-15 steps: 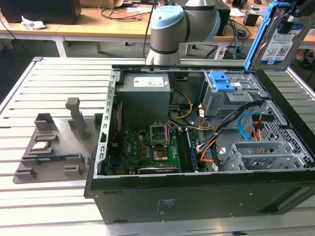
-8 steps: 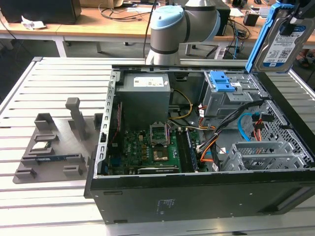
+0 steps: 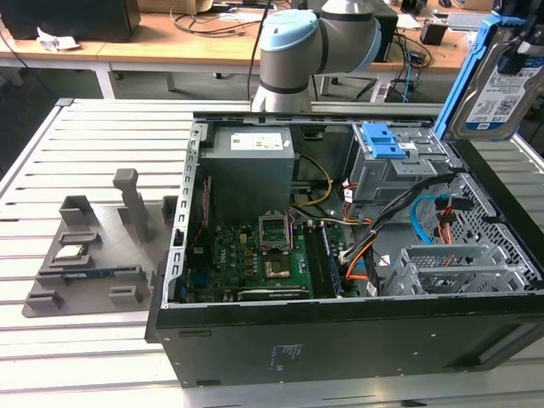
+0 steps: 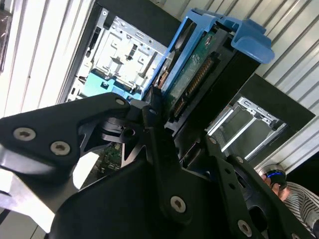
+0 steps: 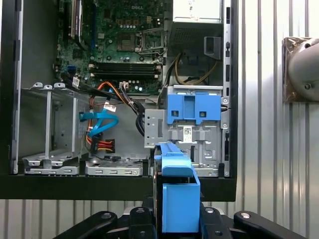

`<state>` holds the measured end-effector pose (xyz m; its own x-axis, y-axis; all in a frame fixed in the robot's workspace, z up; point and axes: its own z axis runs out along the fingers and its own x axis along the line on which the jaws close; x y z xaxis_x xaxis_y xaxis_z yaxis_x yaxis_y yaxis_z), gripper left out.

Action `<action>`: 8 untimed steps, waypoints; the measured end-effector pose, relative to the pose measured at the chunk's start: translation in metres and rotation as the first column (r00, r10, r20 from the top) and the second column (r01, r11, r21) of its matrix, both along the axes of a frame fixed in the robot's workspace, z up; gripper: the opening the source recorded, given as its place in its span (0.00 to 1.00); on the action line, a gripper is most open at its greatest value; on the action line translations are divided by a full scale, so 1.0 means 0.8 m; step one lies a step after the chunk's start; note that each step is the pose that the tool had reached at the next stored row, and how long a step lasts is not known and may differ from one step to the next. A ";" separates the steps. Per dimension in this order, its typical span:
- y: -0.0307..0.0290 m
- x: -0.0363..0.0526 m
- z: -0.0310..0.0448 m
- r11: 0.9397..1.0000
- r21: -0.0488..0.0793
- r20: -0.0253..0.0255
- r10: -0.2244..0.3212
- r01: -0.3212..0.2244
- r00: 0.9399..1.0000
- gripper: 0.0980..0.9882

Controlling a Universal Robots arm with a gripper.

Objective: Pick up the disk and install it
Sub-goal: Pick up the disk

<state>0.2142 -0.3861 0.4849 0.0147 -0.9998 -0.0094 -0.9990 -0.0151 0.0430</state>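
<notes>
Blue-framed disk [image 3: 500,85] clamped in fingers [image 4: 155,134] hangs near the case [image 3: 340,348] holding a motherboard [image 3: 246,259].

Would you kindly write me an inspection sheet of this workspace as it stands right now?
Surface: slatted metal table carrying an open computer case.
Job's things: the disk is held in the air at the case's edge, at the exterior view's right, and is not installed. The grey drive cage with its blue latch is nearby.
Clutter: grey fixture tray holding a processor chip.
Grippers: gripper shut on the disk.
Cables: blue and orange cables loose inside the case.
Surroundings: wooden benches behind the table; a person's striped sleeve.
</notes>
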 end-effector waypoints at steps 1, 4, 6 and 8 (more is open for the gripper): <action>-0.0035 0.000 0.0000 1.000 -0.001 0.000 0.000 0.000 1.000 0.30; -0.0149 0.000 -0.0001 1.000 -0.002 0.000 0.000 0.000 1.000 0.30; -0.0196 0.000 -0.0002 1.000 -0.002 0.000 0.000 0.000 1.000 0.30; -0.0273 0.000 -0.0003 1.000 -0.002 0.000 0.000 0.000 1.000 0.30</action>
